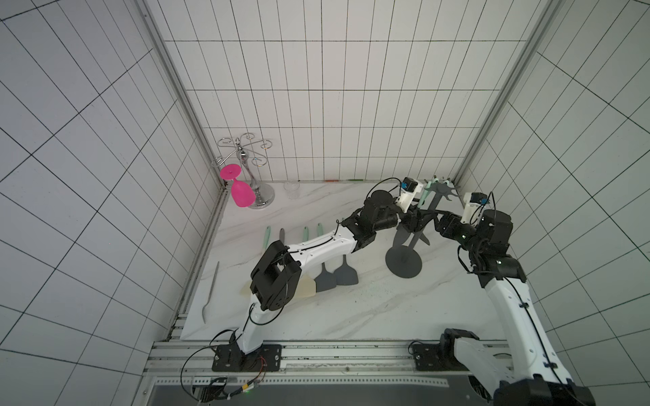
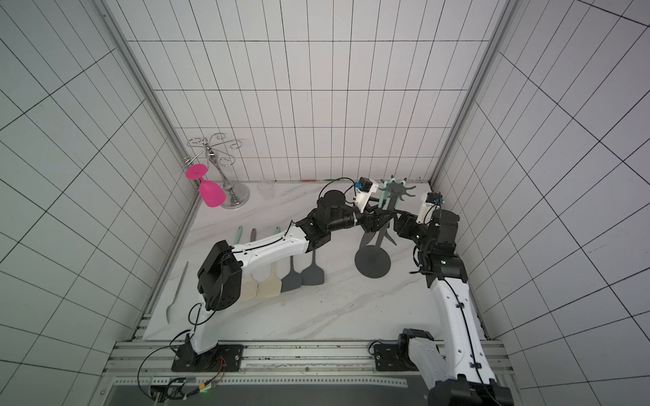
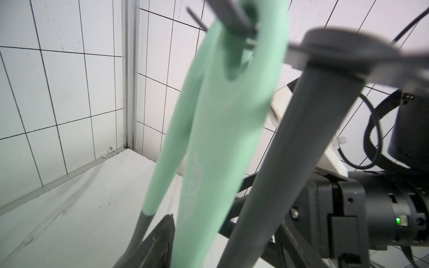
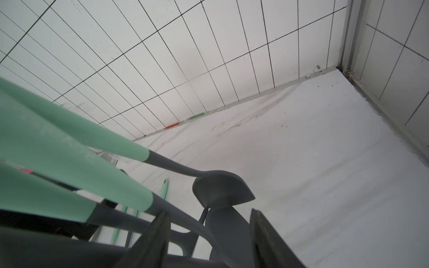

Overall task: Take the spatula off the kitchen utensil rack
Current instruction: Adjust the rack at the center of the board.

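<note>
With left gripper (image 1: 416, 219) beside the mint-handled spatula (image 3: 220, 139) on the kitchen utensil rack (image 1: 403, 263) right of centre in both top views, clamp unreadable, pinch the handle squarely, raise its loop clear of the hook (image 3: 232, 22), and keep right gripper (image 4: 209, 215), parted astride a grey blade (image 4: 227, 236), steady.

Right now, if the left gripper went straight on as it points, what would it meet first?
Probably the mint-green utensil handle hanging from the dark grey rack, directly ahead of the left gripper; depth is unclear.
</note>
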Controlling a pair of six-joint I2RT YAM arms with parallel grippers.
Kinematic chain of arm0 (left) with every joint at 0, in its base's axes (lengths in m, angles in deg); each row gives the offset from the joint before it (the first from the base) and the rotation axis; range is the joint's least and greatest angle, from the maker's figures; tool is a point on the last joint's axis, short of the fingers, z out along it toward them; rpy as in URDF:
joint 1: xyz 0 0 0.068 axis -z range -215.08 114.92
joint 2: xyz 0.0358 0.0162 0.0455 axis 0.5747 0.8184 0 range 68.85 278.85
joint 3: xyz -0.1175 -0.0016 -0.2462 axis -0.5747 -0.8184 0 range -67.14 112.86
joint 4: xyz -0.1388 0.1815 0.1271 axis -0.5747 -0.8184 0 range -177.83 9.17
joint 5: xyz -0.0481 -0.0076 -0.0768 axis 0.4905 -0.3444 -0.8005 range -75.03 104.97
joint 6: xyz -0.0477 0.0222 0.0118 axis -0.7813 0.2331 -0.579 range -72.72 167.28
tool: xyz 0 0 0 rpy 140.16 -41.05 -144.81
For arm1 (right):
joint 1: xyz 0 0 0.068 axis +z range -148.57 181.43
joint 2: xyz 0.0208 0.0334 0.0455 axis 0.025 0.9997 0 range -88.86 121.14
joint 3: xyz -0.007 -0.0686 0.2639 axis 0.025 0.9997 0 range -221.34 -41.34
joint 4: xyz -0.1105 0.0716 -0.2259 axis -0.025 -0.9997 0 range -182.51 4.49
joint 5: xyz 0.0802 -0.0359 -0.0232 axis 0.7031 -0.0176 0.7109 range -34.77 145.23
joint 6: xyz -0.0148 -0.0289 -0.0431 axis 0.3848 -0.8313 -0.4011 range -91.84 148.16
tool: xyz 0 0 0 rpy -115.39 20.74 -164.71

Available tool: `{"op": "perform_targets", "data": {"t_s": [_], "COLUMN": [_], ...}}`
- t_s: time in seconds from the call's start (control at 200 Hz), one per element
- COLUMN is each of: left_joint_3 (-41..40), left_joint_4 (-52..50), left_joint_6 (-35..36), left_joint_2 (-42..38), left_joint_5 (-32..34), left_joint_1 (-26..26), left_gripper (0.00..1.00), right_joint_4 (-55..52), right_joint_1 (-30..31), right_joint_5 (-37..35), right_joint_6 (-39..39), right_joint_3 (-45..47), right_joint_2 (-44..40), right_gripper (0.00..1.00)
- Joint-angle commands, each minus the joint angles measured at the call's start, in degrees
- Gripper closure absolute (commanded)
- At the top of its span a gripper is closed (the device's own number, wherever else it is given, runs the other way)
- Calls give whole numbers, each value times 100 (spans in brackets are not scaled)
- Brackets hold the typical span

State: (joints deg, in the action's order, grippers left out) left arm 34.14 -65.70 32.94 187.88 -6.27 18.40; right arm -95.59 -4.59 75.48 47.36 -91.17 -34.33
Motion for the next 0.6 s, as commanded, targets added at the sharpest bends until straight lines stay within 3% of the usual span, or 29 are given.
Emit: {"op": "perform_targets", "data": {"t_s": [0.0, 0.13, 0.21, 0.305, 0.41, 0.595], "left_joint_3": [235, 406, 461, 400, 237, -160], "left_joint_4": [-114, -262, -335, -370, -380, -215], "left_joint_6": [165, 222, 222, 205, 221, 179], "left_joint_2": [201, 277, 304, 248, 143, -105], "left_joint_5": [-230, -296, -350, -396, -415, -664], "left_joint_1": [32, 10, -21, -56, -96, -209], "left_gripper": [41, 56, 59, 59, 49, 46], "right_joint_4": [594, 1089, 1146, 852, 140, -947], "right_joint_1": [135, 144, 153, 154, 106, -11], "right_joint_5": [-57, 11, 58, -343, -997, -1126], "right_joint_6": [-156, -71, -74, -12, 124, 198], "right_joint_3": [242, 460, 498, 463, 269, -544], "right_joint_2": [34, 22, 40, 13, -93, -225], "right_gripper": [42, 40, 40, 41, 41, 41]}}
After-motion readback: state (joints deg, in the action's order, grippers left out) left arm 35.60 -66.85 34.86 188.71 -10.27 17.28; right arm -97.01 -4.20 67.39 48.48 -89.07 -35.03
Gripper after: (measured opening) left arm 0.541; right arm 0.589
